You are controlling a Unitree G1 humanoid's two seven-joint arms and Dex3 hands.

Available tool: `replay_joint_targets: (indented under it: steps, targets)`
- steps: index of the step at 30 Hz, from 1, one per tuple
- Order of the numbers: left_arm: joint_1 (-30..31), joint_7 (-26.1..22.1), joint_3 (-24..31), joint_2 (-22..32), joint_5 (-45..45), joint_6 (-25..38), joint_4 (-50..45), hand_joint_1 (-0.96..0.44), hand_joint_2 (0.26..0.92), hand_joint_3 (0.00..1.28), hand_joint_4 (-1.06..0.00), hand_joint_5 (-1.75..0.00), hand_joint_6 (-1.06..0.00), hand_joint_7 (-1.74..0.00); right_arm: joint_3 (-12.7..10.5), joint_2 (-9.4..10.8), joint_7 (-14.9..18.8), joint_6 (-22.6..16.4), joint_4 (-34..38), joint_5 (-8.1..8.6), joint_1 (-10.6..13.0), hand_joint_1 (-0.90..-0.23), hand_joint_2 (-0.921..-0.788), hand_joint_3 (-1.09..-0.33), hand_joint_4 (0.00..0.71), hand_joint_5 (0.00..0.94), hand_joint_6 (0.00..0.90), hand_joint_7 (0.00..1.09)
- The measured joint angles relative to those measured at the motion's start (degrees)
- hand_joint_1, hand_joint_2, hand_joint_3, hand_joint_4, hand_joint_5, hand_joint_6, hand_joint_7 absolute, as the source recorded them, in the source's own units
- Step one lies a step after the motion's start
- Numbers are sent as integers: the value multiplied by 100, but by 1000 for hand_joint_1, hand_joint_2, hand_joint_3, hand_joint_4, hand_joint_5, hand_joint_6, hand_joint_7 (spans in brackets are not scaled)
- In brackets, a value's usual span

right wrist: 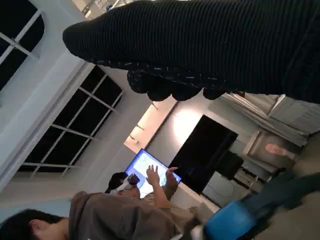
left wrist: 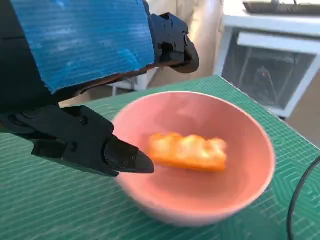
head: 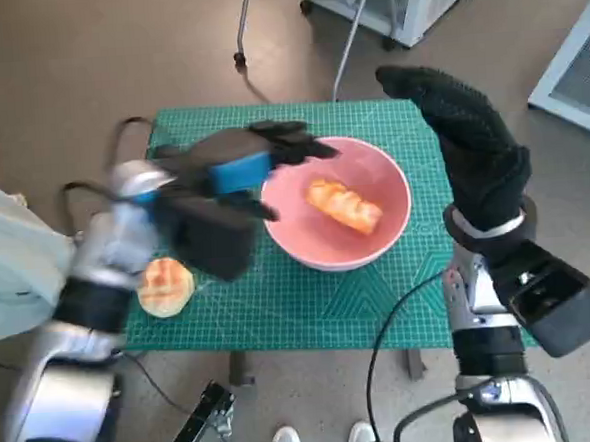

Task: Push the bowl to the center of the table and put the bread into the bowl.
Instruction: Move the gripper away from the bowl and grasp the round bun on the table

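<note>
Left hand hovers empty, fingers spread, beside bowl holding bread; withdraw gently, avoid nudging the rim.

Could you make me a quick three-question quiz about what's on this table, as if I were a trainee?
1. True or false: the long orange bread lies inside the pink bowl.
2. Where is the round bread?
A. in the bowl
B. on the green mat, beside the left forearm
C. in the right hand
3. Fill in: the left hand hovers at the bowl's rim holding ____.

Key: 1 true; 2 B; 3 nothing.
</note>
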Motion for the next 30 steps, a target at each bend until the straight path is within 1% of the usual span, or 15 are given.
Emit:
replay_joint_targets:
  steps: [8,13,16,23,30]
  targets:
    - [978,-132,805,974,-525,-135,-952,-55,857,6,-172,-5,-301,-159,49,47,-26,71,-29,1,7,-665,-921,-760,274,74,0,911]
    - [1593,-143,1193,1445,-576,-144,-1333,-79,860,4,-187,-7,-318,-124,82,76,-35,131,-33,4,4,-673,-921,-762,275,76,-1,914]
    - [1952,-194,1370,1683,-618,-32,-1538,-90,860,3,-193,-7,-325,-112,92,82,-35,158,-33,16,4,-676,-921,-763,276,78,-1,908]
    - [2562,-328,1566,2008,-656,290,-1797,-83,860,2,-202,-6,-340,-90,99,92,-30,230,-33,33,1,-677,-921,-763,276,81,-1,900]
    - [2809,-360,1509,2048,-624,469,-1793,-64,858,0,-206,-4,-348,-68,101,108,13,342,-33,83,-4,-683,-921,-767,274,83,-1,899]
